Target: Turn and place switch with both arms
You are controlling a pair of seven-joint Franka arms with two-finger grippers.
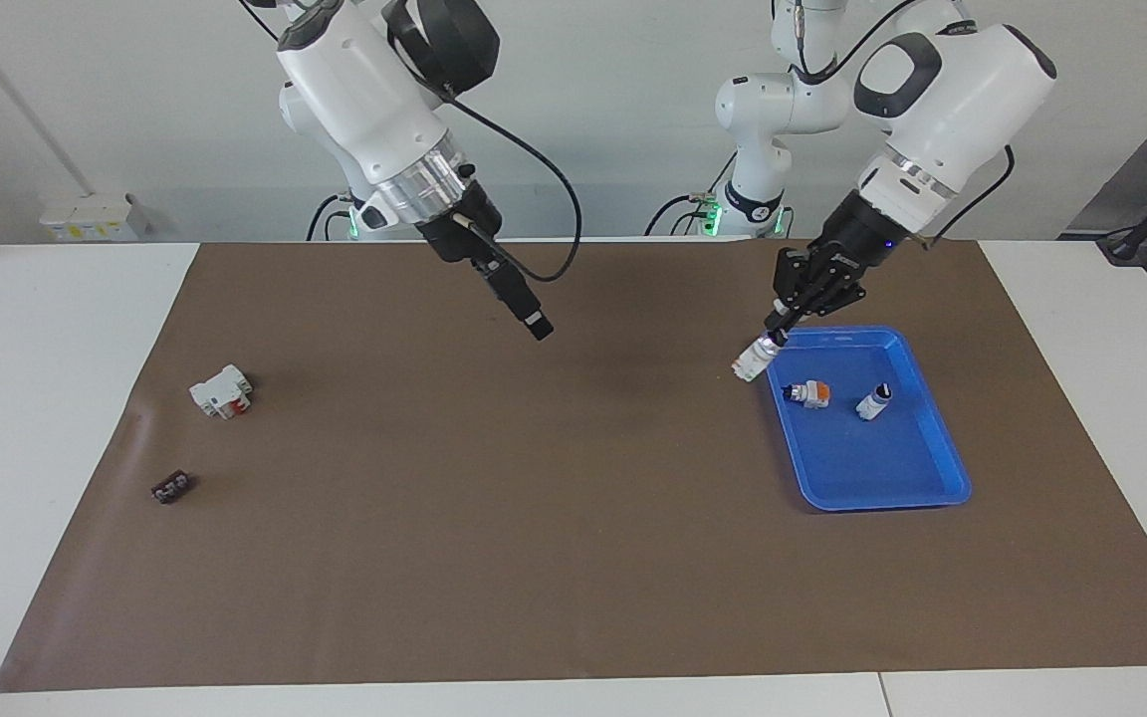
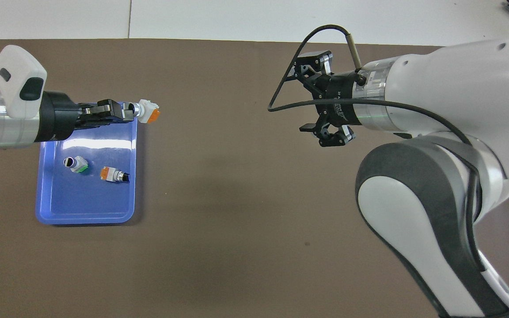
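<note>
The switch, white with an orange block, hangs in the air with my left gripper shut on its knob end. It is over the edge of the blue tray that lies toward the left arm's end of the table. My right gripper is open and holds nothing, raised over the middle of the brown mat well apart from the switch.
In the tray lie a second orange-and-white switch and a white cylinder with a black tip. A white block with red parts and a small black part lie toward the right arm's end.
</note>
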